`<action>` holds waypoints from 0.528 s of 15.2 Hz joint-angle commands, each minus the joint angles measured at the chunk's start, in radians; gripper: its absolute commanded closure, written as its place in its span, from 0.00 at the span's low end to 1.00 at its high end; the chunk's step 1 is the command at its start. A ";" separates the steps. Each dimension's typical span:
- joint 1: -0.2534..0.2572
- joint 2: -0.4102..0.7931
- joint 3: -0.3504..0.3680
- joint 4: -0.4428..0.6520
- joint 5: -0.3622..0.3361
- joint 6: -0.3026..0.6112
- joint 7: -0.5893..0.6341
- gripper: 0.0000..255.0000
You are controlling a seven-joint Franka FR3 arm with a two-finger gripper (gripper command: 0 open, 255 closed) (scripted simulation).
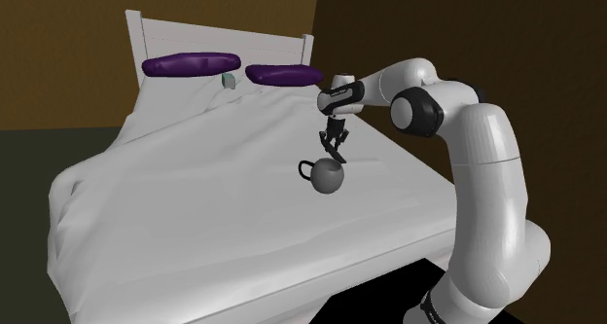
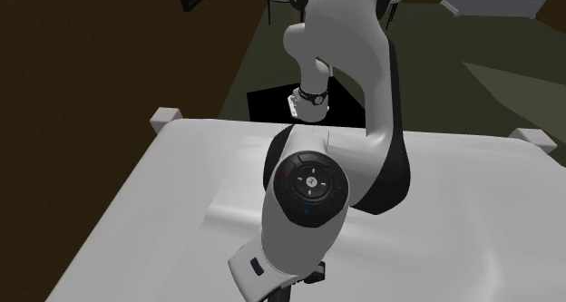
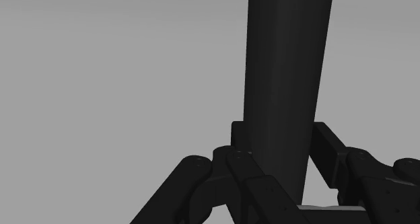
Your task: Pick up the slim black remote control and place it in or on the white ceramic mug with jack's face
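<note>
The gripper (image 3: 283,148) is clamped on the slim black remote control (image 3: 286,68), fingers pressed to its two sides near one end. The rest of the remote sticks out well past the fingertips, pointing down.

Directly beneath the gripper, almost touching the remote's lower tip, sits the rounded pale mug (image 1: 329,177), on the white bed (image 1: 195,205). I can't tell whether the tip is inside the rim yet.

The risks, as I judge them:
- The remote is long and the mug small and round, so the remote may lean on the rim once released and tip the mug over on the soft bedding.
- If the tip meets the rim instead of the opening, it could push the mug aside or twist the remote in the grip.

Further off beyond the gripper, two purple pillows (image 1: 192,65) lie against the headboard (image 1: 224,35).

I can read no brand, label or writing anywhere, and the mug's side shows no face from here.
</note>
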 commanded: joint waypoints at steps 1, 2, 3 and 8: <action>-0.002 0.003 -0.002 -0.001 -0.001 0.000 0.000 1.00; -0.002 0.004 -0.002 0.001 -0.001 -0.001 0.001 1.00; -0.001 0.002 -0.002 -0.002 -0.001 0.001 0.000 1.00; -0.001 -0.004 -0.003 0.002 -0.002 -0.010 0.000 1.00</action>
